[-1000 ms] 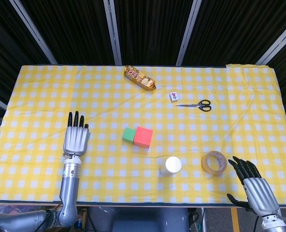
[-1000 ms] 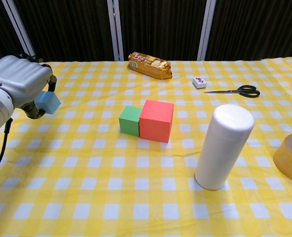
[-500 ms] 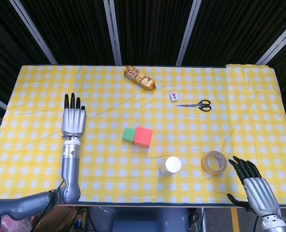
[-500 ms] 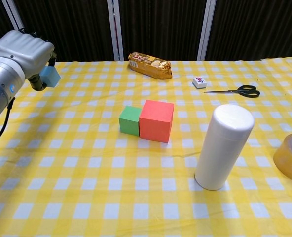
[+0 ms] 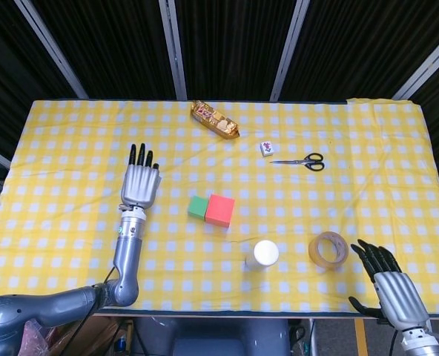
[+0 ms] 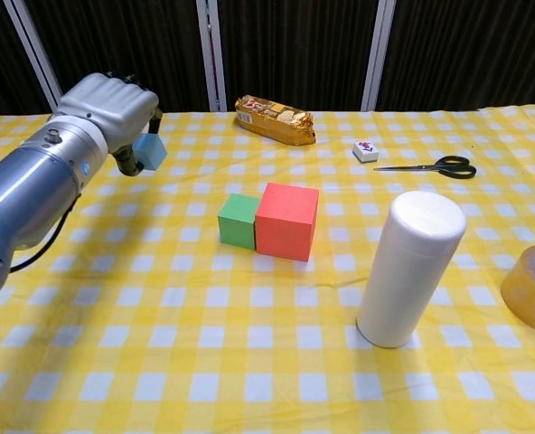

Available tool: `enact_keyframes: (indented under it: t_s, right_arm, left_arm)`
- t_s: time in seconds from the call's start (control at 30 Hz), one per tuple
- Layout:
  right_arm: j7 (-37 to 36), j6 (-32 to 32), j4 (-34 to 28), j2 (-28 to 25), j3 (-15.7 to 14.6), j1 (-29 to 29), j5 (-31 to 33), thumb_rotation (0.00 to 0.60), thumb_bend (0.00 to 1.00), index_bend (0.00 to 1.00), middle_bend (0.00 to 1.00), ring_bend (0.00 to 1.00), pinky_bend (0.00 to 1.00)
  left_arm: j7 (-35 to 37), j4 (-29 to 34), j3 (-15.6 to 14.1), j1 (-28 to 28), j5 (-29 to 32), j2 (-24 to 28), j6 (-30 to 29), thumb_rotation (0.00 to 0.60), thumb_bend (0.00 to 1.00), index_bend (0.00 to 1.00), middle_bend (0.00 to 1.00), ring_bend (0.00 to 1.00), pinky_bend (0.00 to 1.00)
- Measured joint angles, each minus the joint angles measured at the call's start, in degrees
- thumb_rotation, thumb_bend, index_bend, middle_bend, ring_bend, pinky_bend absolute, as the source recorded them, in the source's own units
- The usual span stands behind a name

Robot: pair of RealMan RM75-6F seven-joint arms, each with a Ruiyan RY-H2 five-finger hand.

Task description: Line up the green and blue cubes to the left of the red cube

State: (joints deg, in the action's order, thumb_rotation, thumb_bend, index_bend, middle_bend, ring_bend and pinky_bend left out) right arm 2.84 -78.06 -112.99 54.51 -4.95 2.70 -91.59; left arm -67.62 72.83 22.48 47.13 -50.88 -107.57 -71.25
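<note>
The red cube [image 5: 221, 210] [image 6: 287, 221] sits mid-table with the green cube [image 5: 198, 208] [image 6: 239, 221] touching its left side. My left hand [image 5: 139, 184] [image 6: 109, 105] hovers left of the green cube and holds the blue cube [image 6: 149, 152] under its palm; the head view hides that cube beneath the hand. My right hand [image 5: 391, 282] rests off the table's front right corner with its fingers spread and nothing in it; the chest view does not show it.
A white cylinder [image 5: 262, 255] [image 6: 407, 268] stands in front of the red cube, a tape roll [image 5: 328, 249] [image 6: 534, 288] to its right. A snack pack [image 5: 215, 119] [image 6: 274, 119], a small tile [image 5: 266, 148] [image 6: 365, 150] and scissors [image 5: 301, 160] [image 6: 435, 166] lie at the back.
My left hand has carried the blue cube to the right, closer to the green cube. The right hand and the other objects have not moved.
</note>
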Motion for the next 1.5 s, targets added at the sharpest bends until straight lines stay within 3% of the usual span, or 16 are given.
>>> enact_keyframes:
  t_s: [0.83,1.5]
  right_arm:
    - [-1.52,-0.56,0.44,-0.44,-0.03,-0.19,-0.27,0.6,0.28,0.06,0.0,0.03,0.0]
    - [-3.63,-0.73,1.33,-1.02,0.29,-0.16,0.19,0.6,0.28,0.06,0.0,0.03,0.0]
  left_arm:
    - [-9.19,-1.78,-1.55,5.82,11.32,-7.57,-2.15,0.6,0.38,0.49,0.14,0.0,0.0]
    - [-7.29,-14.66,-0.94,11.53,11.35,-16.4,0.69,0.6,0.38,0.49,0.14,0.0,0.0]
